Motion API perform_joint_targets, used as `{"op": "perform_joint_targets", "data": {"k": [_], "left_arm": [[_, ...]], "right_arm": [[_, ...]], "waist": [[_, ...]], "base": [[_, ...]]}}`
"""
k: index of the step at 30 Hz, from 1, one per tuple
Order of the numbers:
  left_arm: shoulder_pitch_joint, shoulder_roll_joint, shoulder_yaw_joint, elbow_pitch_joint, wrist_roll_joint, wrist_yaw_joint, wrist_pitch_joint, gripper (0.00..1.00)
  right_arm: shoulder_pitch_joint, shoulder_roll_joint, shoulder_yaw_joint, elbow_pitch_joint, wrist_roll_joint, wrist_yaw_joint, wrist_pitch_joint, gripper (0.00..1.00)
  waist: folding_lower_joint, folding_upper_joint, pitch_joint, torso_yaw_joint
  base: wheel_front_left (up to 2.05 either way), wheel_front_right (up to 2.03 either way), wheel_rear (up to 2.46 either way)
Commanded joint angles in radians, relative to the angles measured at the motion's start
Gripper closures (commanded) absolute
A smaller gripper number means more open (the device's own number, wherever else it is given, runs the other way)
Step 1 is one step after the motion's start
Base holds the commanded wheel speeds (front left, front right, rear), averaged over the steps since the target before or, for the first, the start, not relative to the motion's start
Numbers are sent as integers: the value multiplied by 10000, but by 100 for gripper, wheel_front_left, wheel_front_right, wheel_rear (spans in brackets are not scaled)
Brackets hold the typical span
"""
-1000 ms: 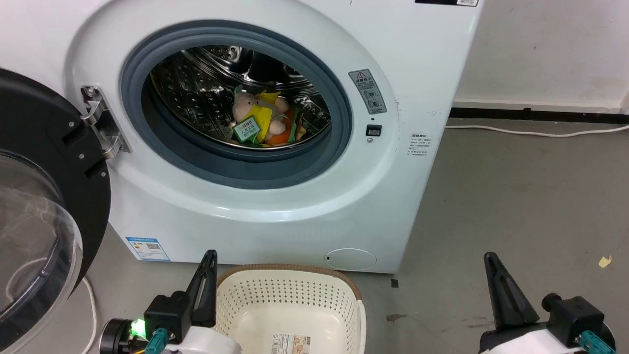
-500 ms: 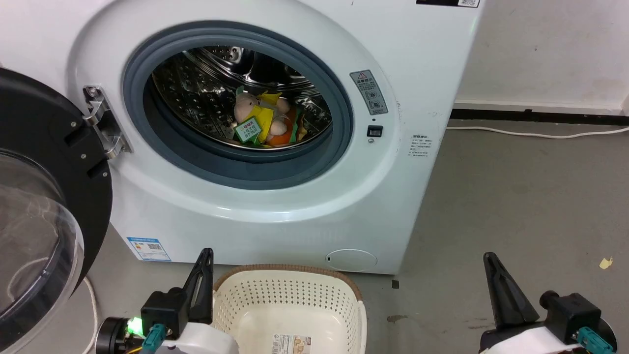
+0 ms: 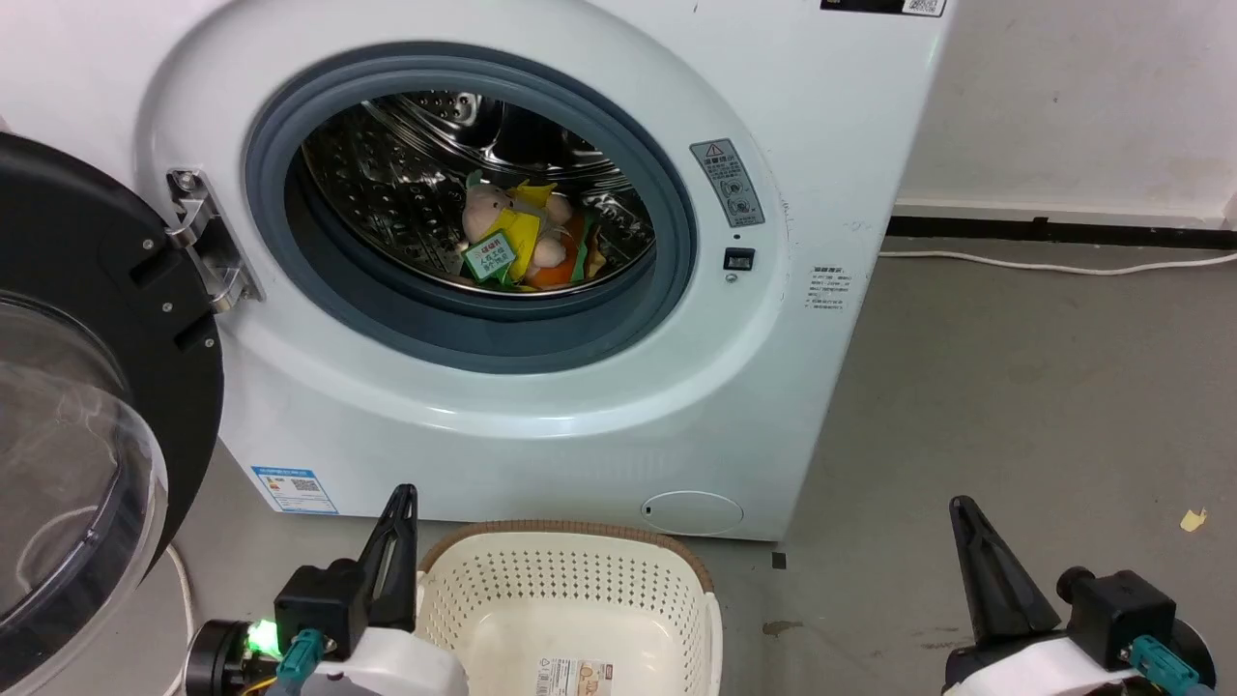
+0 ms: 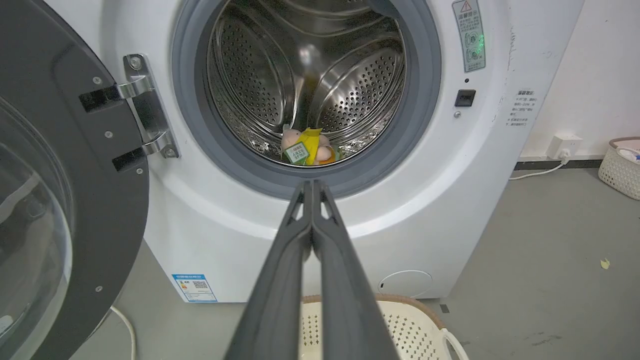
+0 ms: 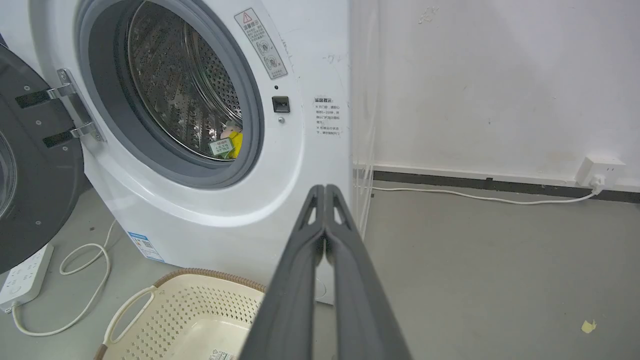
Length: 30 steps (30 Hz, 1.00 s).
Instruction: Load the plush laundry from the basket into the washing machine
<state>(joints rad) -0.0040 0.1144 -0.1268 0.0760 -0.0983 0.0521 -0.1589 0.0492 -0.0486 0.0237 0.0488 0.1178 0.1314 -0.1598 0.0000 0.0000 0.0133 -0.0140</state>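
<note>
The dark, long-fingered left tool [image 4: 312, 185] and its twin, the right tool [image 5: 325, 189], sit low with fingers pressed together, gripping nothing. They flank the small cream-white perforated plastic basket [image 3: 570, 530], whose bottom shows just a printed label [image 3: 577, 674]. Little has changed in the past second: the left tool has shifted slightly sideways (the head camera drifted too). The plush laundry [image 3: 512, 242], a peach-pink doll on an orange bun, lies unmoved in the steel drum [image 3: 387, 184] of the large white front-loading washing machine [image 3: 541, 425]. Loading looks complete; the black-framed door [image 3: 87, 290] stands open.
</note>
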Motion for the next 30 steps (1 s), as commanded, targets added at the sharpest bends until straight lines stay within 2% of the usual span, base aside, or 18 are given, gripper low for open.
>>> {"op": "perform_joint_targets", "data": {"k": [1, 30], "left_arm": [[16, -22, 66, -72, 98, -36, 49, 100], [25, -261, 529, -337, 439, -223, 642, 100]], "right_arm": [[-165, -6, -27, -83, -115, -3, 52, 100], [-291, -10, -108, -239, -524, -5, 647, 100]], "waist": [[0, 0, -2, 3], [0, 0, -53, 55]], "base": [[0, 0, 0], [0, 0, 0]]}}
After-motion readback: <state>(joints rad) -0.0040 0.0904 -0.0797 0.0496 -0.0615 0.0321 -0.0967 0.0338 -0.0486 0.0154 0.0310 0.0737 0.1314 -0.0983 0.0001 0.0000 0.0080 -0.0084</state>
